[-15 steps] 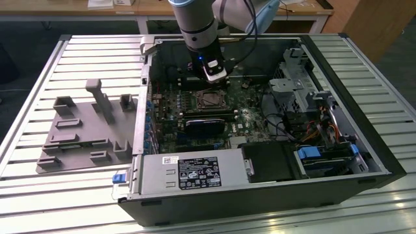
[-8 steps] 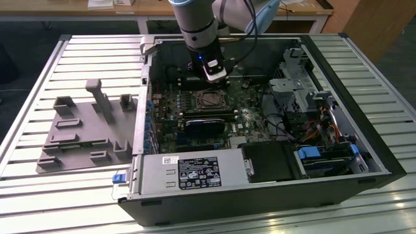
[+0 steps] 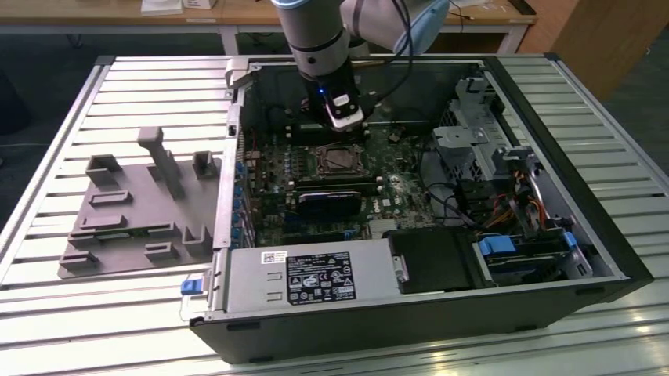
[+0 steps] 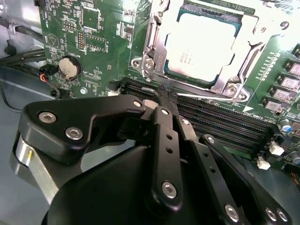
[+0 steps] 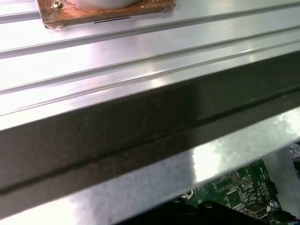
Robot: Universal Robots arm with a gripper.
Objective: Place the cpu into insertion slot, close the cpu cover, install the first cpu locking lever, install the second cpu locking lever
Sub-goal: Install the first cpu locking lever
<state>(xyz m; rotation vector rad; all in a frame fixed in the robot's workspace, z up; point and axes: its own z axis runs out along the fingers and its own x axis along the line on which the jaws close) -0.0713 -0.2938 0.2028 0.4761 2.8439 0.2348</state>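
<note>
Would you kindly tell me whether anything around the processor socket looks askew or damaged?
Nothing stands out: the cpu sits square within the window of the cpu cover, and the hand is apart from both.

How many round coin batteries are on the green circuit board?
1. The coin battery sits on the green circuit board, apart from the cpu. Much of the board is covered, so others may be hidden.

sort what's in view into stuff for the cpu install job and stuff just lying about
For the job: cpu; cpu cover, framing it; gripper, close by.
Just lying about: coin cell battery; memory slots; power supply; grey fixture plate.
</note>
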